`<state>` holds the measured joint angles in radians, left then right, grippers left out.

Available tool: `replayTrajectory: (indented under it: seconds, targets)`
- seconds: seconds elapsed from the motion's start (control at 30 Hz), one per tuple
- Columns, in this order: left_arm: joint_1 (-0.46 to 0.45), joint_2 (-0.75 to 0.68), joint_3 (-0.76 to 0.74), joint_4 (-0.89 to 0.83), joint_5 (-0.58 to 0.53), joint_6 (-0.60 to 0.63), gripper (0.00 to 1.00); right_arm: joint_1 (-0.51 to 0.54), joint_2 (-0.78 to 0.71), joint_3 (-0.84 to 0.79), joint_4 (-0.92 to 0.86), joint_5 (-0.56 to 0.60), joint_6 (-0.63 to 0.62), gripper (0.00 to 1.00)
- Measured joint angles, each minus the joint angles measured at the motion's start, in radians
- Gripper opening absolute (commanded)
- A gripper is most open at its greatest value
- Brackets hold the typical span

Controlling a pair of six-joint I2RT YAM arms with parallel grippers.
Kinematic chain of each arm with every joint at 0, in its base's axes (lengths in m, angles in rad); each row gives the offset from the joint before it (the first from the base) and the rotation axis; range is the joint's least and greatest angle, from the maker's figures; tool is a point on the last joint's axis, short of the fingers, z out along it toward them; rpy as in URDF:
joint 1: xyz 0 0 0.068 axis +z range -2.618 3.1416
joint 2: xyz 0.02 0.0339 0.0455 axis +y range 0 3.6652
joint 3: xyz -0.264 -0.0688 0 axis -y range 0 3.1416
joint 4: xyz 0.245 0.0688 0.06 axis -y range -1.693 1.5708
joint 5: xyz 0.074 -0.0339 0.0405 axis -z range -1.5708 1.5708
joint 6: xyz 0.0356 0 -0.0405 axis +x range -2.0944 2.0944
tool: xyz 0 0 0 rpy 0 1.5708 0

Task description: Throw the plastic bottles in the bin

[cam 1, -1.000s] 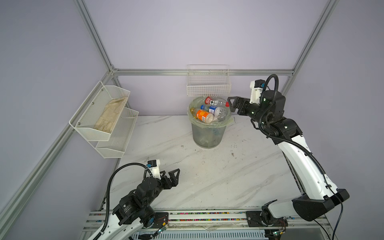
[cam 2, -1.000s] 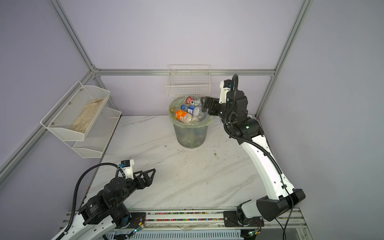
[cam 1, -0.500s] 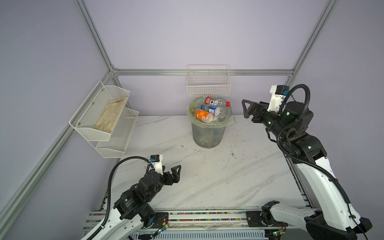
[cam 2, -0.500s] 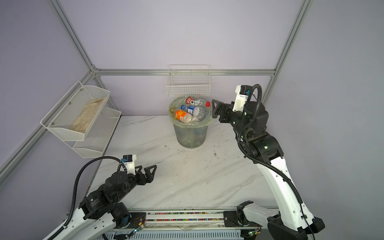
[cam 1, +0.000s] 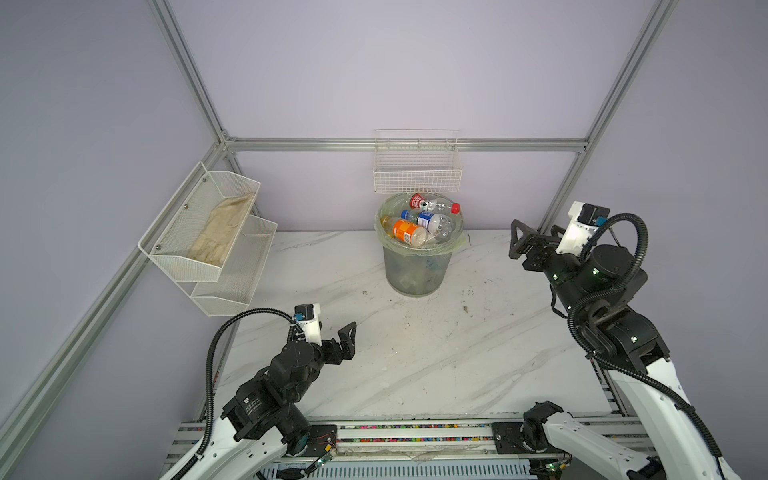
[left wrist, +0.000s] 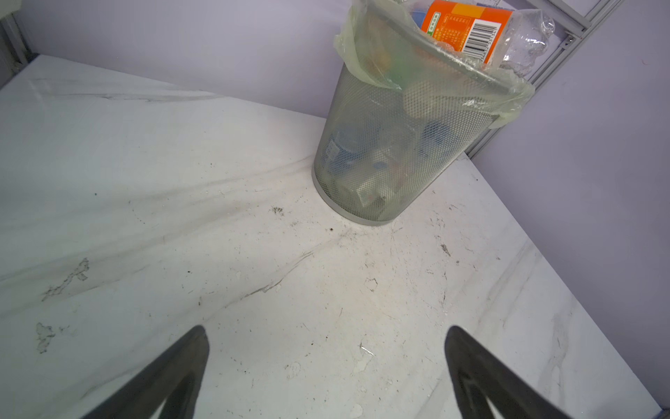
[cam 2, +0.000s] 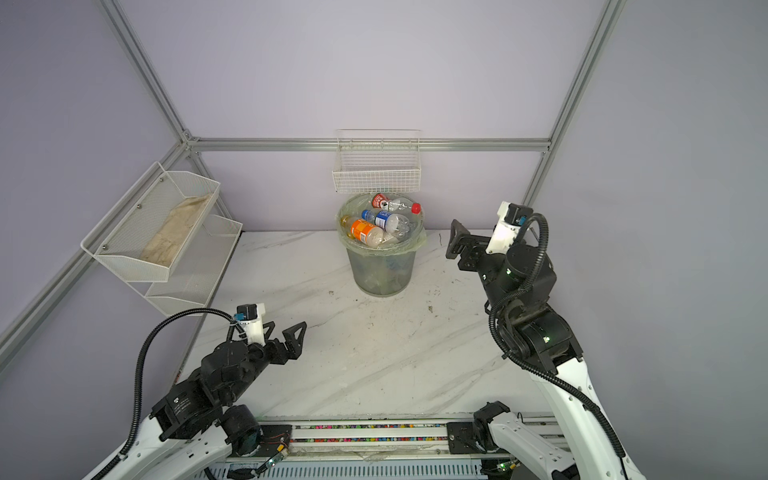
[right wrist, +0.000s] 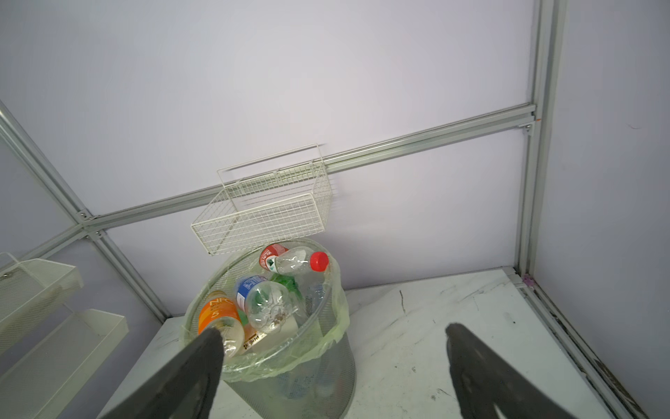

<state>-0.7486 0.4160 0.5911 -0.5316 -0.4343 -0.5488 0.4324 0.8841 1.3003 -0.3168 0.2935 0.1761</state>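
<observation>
The bin (cam 1: 417, 266) (cam 2: 382, 270), a grey mesh basket lined with a pale green bag, stands at the back of the table. Plastic bottles fill it to the rim: an orange-labelled bottle (cam 1: 405, 231) (right wrist: 217, 315), a blue-labelled one (cam 1: 428, 219) (right wrist: 253, 290) and a red-capped one (cam 1: 432, 204) (right wrist: 290, 262). My right gripper (cam 1: 534, 232) (right wrist: 331, 330) hangs open and empty in the air to the right of the bin. Low over the front left of the table, my left gripper (cam 2: 284, 328) (left wrist: 326, 330) is open and empty, facing the bin (left wrist: 398, 145).
A white wire basket (cam 1: 417, 174) hangs on the back wall just above the bin. A white two-tier mesh shelf (cam 1: 232, 266) holding a beige cloth (cam 1: 220, 228) is fixed to the left wall. The marble tabletop (cam 1: 415, 353) is ringed by aluminium frame posts.
My right arm has drawn back from over the bin's rim, to the right and toward the front. The left gripper has risen and edged forward a little. Both stay open.
</observation>
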Motion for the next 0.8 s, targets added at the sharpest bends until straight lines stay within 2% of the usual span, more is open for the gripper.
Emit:
replayTrajectory:
  seconds: [0.23, 0.47, 0.8]
  targets:
    - [0.000, 0.032, 0.000, 0.029, -0.199, 0.101, 1.00, 0.000, -0.127, -0.330, 0.167, 0.135, -0.034, 0.96]
    - [0.000, 0.145, -0.028, 0.147, -0.400, 0.227, 1.00, 0.000, -0.086, -0.647, 0.253, 0.283, -0.031, 0.96]
    - [0.069, 0.200, -0.126, 0.284, -0.467, 0.319, 1.00, 0.000, -0.100, -0.794, 0.376, 0.410, -0.030, 0.93]
